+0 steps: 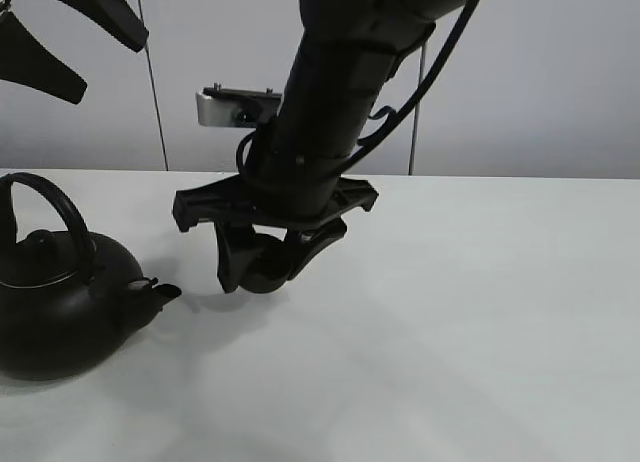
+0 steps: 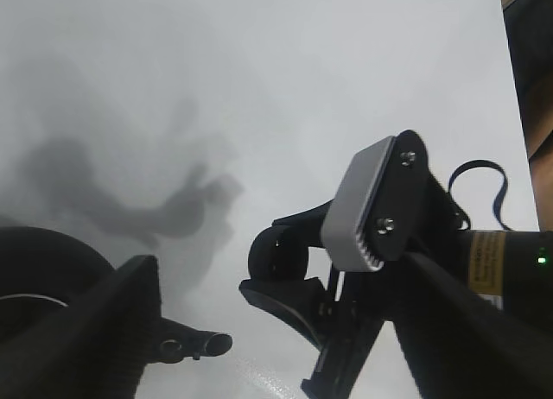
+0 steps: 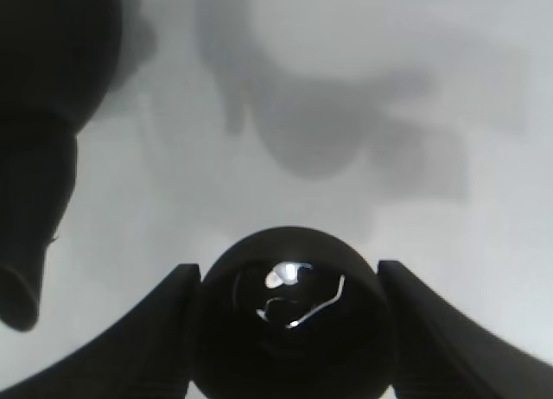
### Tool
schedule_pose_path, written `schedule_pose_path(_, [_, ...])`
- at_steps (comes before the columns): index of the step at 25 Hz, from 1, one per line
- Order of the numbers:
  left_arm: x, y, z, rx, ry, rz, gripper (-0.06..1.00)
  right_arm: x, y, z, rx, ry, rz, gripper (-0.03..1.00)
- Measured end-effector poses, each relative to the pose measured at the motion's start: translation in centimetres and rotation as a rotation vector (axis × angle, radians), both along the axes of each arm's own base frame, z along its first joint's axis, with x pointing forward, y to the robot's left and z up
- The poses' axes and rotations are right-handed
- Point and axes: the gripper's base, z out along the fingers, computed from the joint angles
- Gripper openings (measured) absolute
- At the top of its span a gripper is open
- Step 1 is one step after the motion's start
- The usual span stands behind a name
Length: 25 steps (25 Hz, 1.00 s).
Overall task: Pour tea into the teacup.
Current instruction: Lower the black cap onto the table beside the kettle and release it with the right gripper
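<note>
The teacup (image 1: 262, 279), small, round and black, sits between the fingers of my right gripper (image 1: 270, 265), which is shut on it at or just above the white table. The right wrist view shows the teacup (image 3: 289, 330) gripped on both sides, with a glint inside. The black kettle (image 1: 60, 302) stands at the left, its spout (image 1: 160, 292) pointing at the cup, a short gap between them. My left gripper (image 1: 75, 42) hangs open and empty high above the kettle. The left wrist view shows the kettle (image 2: 39, 265), its spout (image 2: 194, 343) and the teacup (image 2: 276, 254).
The white table (image 1: 480, 332) stretches to the right of the cup and towards the front. A grey wall stands behind it. The right arm (image 1: 340, 72) comes down across the middle, with its wrist camera (image 2: 367, 205) on top.
</note>
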Motion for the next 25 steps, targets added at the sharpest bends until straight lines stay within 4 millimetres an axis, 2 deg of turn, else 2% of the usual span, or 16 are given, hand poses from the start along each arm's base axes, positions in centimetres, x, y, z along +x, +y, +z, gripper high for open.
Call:
schedule_pose_path(3, [0.0, 0.0, 0.0, 0.0, -0.001, 0.001, 0.54, -0.1, 0.6, -1.7, -0.008, 0.015, -0.004, 0.4])
schedule_pose_path(9, [0.0, 0.0, 0.0, 0.0, -0.001, 0.001, 0.54, -0.1, 1.4, -3.8, -0.008, 0.032, -0.015, 0.4])
schedule_pose_path(25, [0.0, 0.0, 0.0, 0.0, -0.003, 0.003, 0.54, 0.2, 1.6, -4.6, 0.002, 0.023, -0.028, 0.4])
